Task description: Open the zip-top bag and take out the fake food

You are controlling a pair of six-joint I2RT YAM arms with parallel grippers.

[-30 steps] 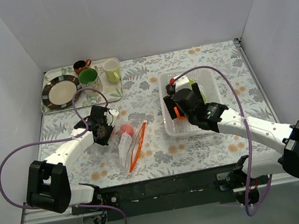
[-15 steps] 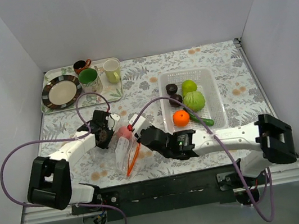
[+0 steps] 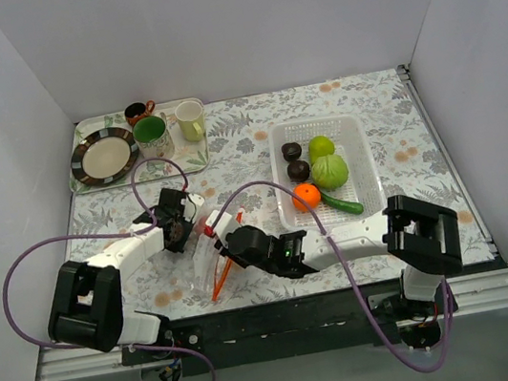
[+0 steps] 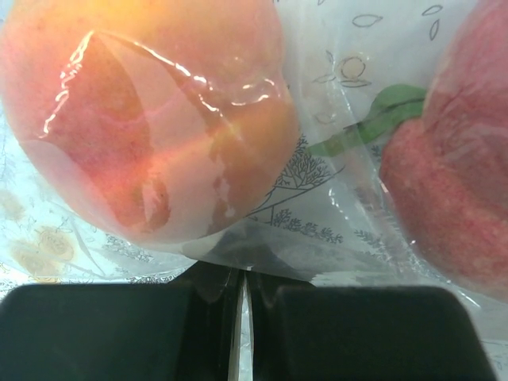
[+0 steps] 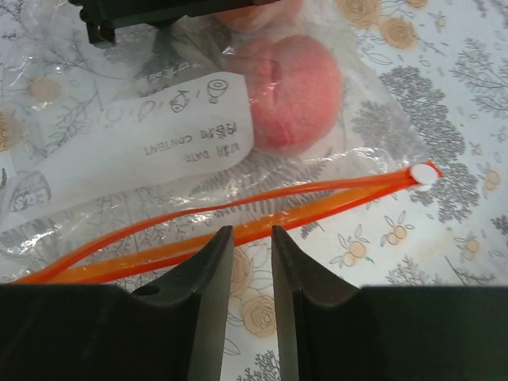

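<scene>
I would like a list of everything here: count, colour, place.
zip-top bag: 1, clear, orange strip, near left
pink fruits: 2, pink, inside bag
basket: 1, white, right
orange: 1, orange, in basket
green fruits: 2, green, in basket
dark pieces: 2, brown, in basket
pod: 1, green, in basket
tray: 1, pale, far left
plate: 1, cream, on tray
mugs: 3, green, cream, brown, on tray
left gripper: shut on bag
right gripper: open, beside strip

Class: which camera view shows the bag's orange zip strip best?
Right wrist: the zip strip runs large across the frame. The top view shows it small; the left wrist shows the bag, no strip.
</scene>
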